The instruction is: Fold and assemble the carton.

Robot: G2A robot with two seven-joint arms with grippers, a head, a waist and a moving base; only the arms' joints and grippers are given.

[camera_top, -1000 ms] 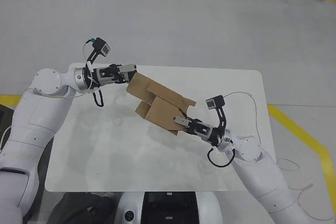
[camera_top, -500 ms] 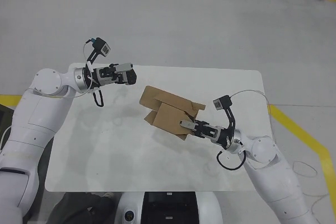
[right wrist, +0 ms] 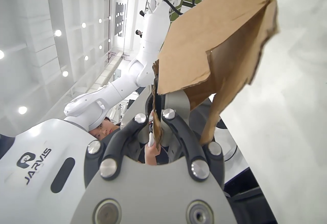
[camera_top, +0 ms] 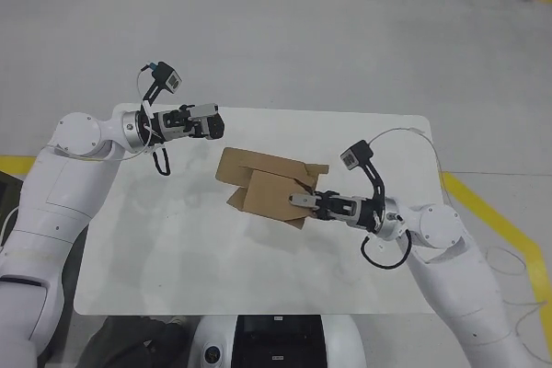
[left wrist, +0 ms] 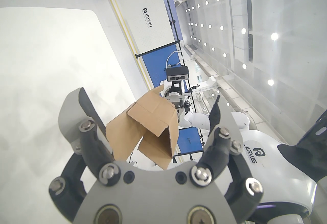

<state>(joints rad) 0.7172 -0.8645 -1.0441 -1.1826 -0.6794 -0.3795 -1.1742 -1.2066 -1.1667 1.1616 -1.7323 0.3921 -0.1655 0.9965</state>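
Jaws of my right gripper clamp a flap of the brown half-folded cardboard carton above the white tabletop; left gripper jaws (far-left corner) gape apart.

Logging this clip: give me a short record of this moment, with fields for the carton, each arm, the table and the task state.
carton: brown cardboard carton, partly folded, flaps sticking out, over the middle of the table
left arm: left gripper open, apart from the carton, near the table's far edge
right arm: right gripper shut on the edge of a carton flap
surface: white table
task state: carton not yet assembled
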